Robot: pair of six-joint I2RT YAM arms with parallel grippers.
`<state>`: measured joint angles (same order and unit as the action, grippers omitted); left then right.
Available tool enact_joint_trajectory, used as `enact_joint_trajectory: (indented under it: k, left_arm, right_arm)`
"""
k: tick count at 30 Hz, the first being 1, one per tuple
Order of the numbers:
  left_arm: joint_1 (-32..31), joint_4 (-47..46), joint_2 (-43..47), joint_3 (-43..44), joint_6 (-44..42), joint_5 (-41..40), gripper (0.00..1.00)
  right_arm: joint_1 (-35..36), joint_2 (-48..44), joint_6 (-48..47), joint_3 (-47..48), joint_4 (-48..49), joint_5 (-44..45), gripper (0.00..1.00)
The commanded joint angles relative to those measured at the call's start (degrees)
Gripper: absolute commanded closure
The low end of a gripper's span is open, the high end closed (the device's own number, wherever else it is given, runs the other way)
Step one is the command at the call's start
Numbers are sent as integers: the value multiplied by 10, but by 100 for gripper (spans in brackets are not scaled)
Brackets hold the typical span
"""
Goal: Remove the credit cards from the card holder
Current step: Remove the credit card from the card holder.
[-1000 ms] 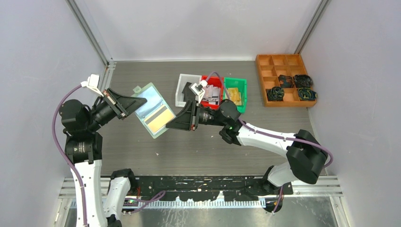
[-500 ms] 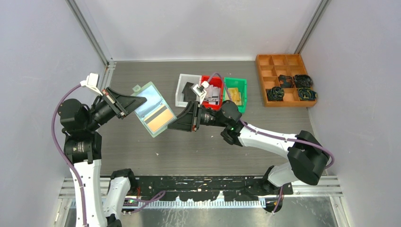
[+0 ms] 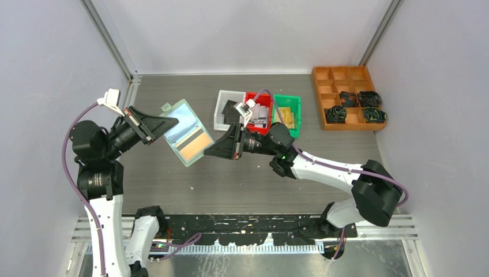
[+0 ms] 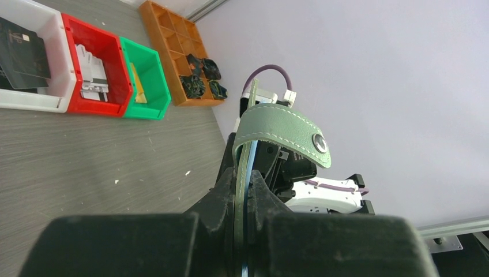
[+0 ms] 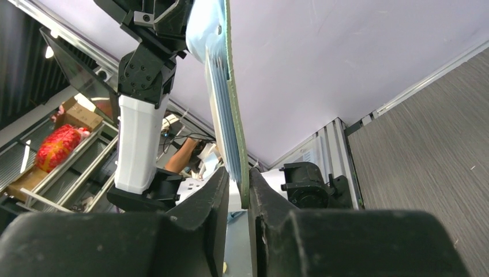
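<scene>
L: my left gripper (image 3: 164,123) clamps tight on the pale mint-green folding card holder (image 3: 183,128), aloft left of centre | R: my right gripper (image 3: 209,152) narrowly straddles its near-right edge; grip unclear

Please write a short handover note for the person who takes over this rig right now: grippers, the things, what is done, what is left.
Left gripper: shut on the card holder, holding it open above the table.
Right gripper: fingers on either side of the holder's lower right edge; whether they pinch it is unclear.
In the holder: a gold card in the lower pocket; upper pocket unclear.
Done: black card in the white bin, grey cards in the red bin, a gold-coloured card in the green bin.
Left: pull out the gold card, probably into the green bin; check the upper pocket.
</scene>
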<state>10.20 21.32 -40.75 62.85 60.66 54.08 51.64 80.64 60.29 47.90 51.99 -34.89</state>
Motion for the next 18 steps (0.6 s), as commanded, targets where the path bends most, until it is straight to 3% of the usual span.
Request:
enact_joint_trajectory:
  k: [1, 6, 18]
  left_arm:
    - [1, -15, 3, 22, 9, 14, 100]
    - [1, -18, 5, 19, 15, 20, 100]
    - [1, -28, 9, 8, 23, 31, 100]
  right_arm:
    - [-1, -26, -21, 34, 5, 29, 77]
    - [-1, -5, -2, 58, 2, 51, 80]
    - [-1, 44, 74, 85, 58, 79, 74]
